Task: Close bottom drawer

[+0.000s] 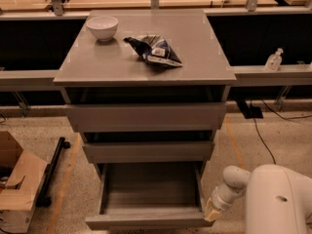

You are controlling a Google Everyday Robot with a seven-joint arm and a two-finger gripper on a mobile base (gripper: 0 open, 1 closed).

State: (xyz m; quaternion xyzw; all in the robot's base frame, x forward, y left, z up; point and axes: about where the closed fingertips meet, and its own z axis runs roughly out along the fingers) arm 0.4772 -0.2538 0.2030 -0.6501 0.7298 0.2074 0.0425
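The gripper (212, 211) sits low, at 5 o'clock in the view. Its pale tip is at the right end of the front panel of the bottom drawer (148, 191), touching or just beside it. Whether it is open or closed cannot be told. The drawer stands pulled well out of the grey cabinet (146, 65), lying toward 9 o'clock from the tip. Its front runs 9 to 3 and its slide runs 6 to 12. Closing it likely needs a push toward 12, though pushing at the corner may skew it.
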